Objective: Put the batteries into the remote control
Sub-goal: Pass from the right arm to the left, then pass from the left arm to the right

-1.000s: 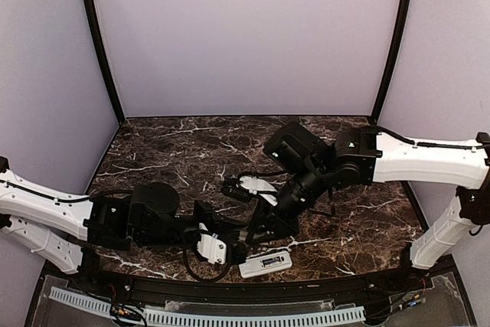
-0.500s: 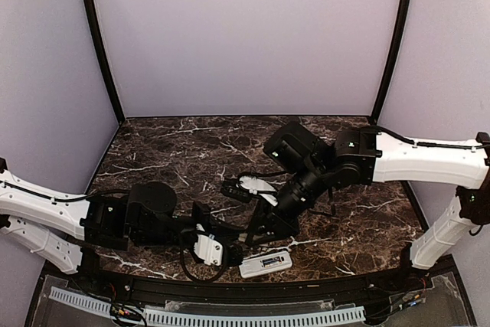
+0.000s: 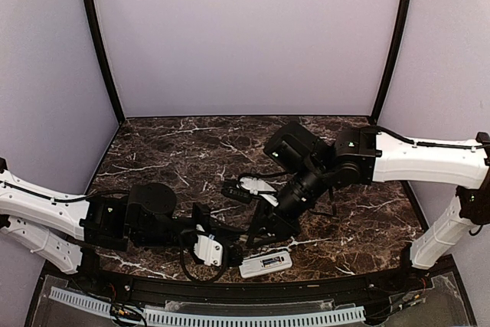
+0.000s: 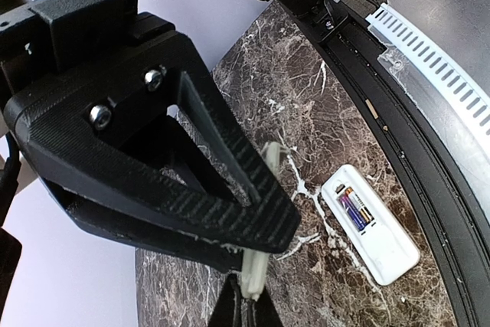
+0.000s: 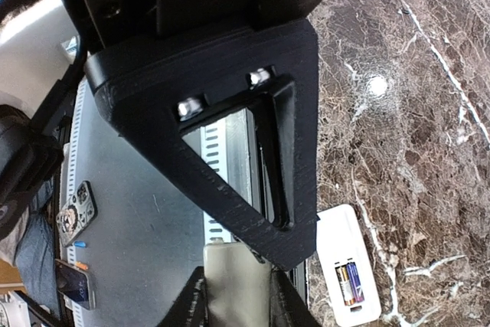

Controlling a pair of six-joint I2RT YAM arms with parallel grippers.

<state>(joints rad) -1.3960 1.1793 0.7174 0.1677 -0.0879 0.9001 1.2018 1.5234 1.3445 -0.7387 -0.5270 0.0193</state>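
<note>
Find remote control (image 3: 266,263) at lower centre of top view, lying back-up on counter (image 3: 168,151), close to the front edge. Note batteries (image 4: 354,210) both seated side by side in the open recess. Judge loading itself done, closing up likely next.

Just up-left of the remote, see left hand (image 4: 259,254) pinched tight on the thin edge of flat pale piece (image 4: 269,162), probably the compartment lid. See right hand (image 5: 236,296) opening across the same piece's width from the other side.

For the step:
- Release one hand only after squaring the other grip.
- Lower the piece flat over the recess and line up the edges.
- Press or slide home without nudging the remote.

Watch crowding: both hands bunched right beside the remote, little room to turn. Mind slotted strip (image 3: 207,315) along bottom of frame, past the counter edge. Cannot tell the piece's down-facing side.
</note>
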